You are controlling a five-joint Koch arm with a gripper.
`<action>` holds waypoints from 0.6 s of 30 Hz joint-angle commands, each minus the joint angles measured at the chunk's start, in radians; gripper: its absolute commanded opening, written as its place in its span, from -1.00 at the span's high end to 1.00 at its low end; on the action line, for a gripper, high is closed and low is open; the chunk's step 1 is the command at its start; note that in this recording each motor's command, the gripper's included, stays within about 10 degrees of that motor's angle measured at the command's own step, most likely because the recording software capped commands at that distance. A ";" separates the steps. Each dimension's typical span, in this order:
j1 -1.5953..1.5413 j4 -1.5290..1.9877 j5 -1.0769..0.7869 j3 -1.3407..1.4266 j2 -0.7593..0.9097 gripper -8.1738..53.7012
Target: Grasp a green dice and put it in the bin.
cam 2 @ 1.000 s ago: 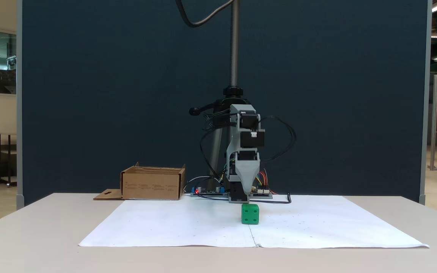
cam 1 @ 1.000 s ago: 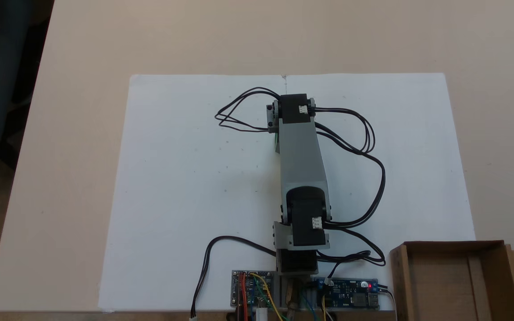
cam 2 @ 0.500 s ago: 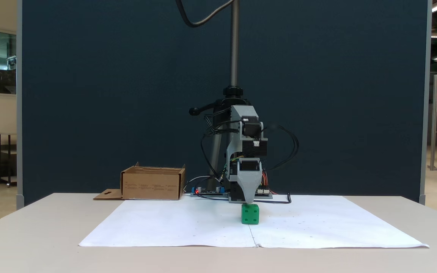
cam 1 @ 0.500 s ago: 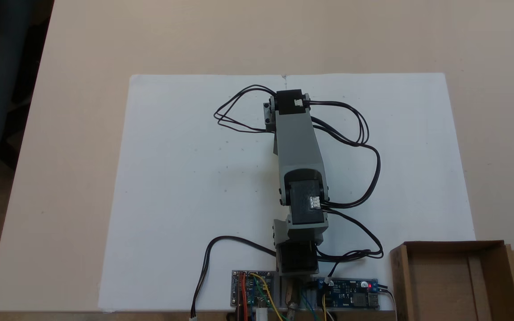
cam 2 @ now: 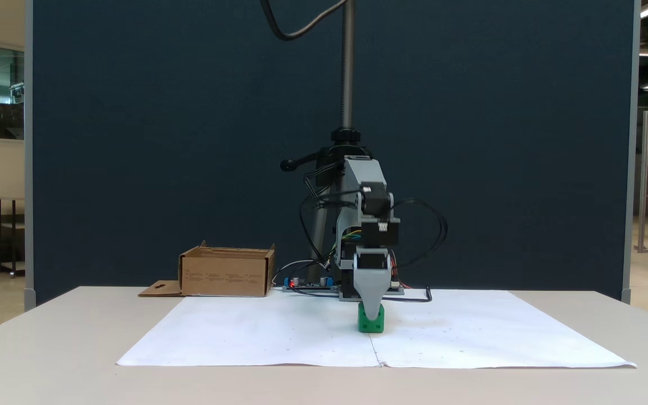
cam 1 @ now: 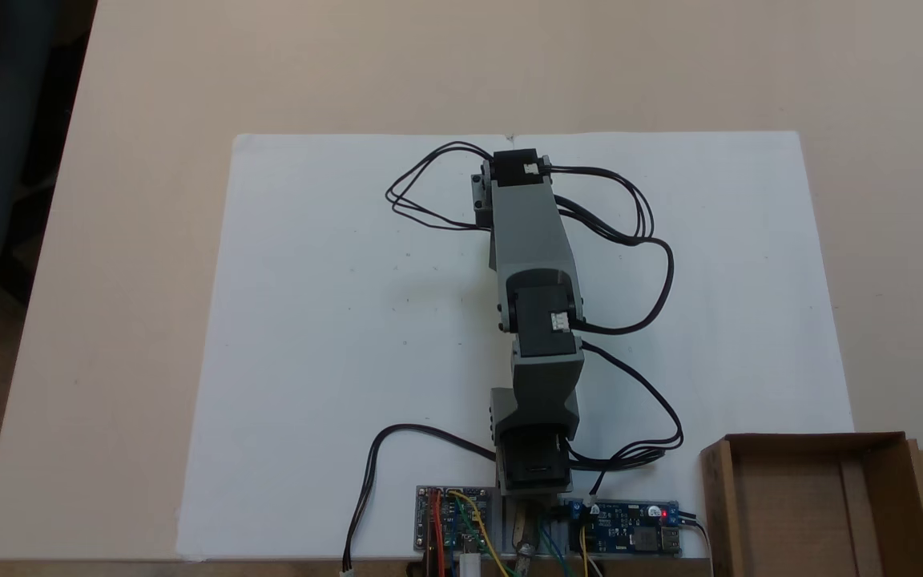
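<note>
end effector (cam 2: pixel 370 310) tip overlaps green dice (cam 2: pixel 371 323) top; dice directly behind | cube, no long axis | jaw spread cannot be told

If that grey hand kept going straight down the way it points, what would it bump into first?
Probably the paper on the table: the hand points down and its tip already reaches down in front of the dice. Exact depth is unclear from this front view.

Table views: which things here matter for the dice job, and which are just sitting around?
Part of the job:
- green dice, on the paper, partly covered by the hand
- hand, lowered over the dice
- bin, standing apart near the arm's base

Just there:
- white paper sheet
- circuit boards
- black cables
</note>
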 commanded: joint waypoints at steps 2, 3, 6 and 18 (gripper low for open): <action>-0.002 -0.044 0.067 -0.044 -0.003 -0.63; 0.000 -0.049 0.067 -0.046 -0.011 -0.62; 0.002 -0.061 0.067 -0.049 -0.029 -0.62; 0.000 -0.069 0.067 -0.049 -0.058 -0.52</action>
